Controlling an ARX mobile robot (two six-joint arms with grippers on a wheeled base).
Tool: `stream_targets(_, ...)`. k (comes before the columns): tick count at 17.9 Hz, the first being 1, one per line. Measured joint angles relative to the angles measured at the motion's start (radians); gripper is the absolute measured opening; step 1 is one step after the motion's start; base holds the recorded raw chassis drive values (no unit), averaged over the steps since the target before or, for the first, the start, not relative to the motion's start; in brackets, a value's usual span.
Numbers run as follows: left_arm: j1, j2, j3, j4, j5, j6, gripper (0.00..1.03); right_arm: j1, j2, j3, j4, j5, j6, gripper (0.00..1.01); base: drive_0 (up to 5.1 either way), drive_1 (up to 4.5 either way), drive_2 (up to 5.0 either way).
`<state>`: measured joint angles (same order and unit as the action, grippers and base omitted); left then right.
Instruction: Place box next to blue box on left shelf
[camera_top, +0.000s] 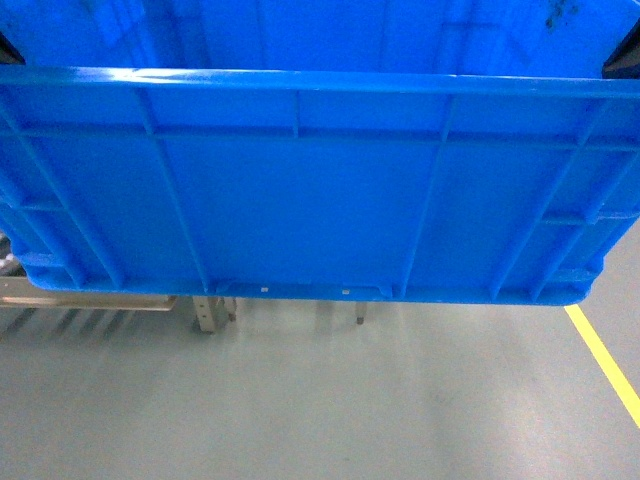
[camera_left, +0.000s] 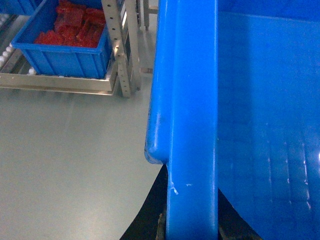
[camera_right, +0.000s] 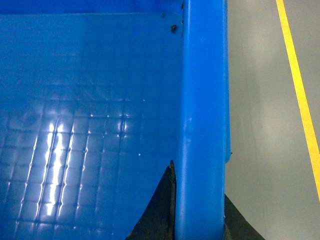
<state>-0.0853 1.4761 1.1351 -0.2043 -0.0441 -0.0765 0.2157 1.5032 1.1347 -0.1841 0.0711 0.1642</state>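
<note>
Blue crate (camera_top: 320, 200) carried toward the steel roller shelf (camera_left: 60, 82): both our tools (camera_left: 192, 227) (camera_right: 200, 225) clamp its side rims; next we set it beside the crate of red parts (camera_left: 65, 45).

**A:** What do you have outside your left fingers (camera_left: 145, 220)?

**B:** A smooth grey floor (camera_left: 65, 160) with a dull sheen and soft, even light. Well ahead of those fingers, on their outer side, you see the left shelf (camera_left: 60, 82), and its perforated upright (camera_left: 117, 45) stands on that floor.

**A:** And by your right fingers (camera_right: 160, 210)?

**B:** The same grey floor lies just outside them. Further out, a yellow line (camera_right: 300, 100) runs straight along it.
</note>
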Motion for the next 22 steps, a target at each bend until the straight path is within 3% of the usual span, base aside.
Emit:
stream_targets(5, 0.0, 0.003, 0.0, 0.01, 0.001, -0.001, 0.06, 0.0, 0.001, 0.0, 0.009, 0.001, -0.001, 0.08, 0.1, 2.6, -2.5)
stream_targets(22, -0.003, 0.002, 0.0, 0.002, 0.0, -0.002, 0.06, -0.001, -0.001, 0.0, 0.001, 0.003, -0.001, 0.08, -4.8, 2.2, 2.6)
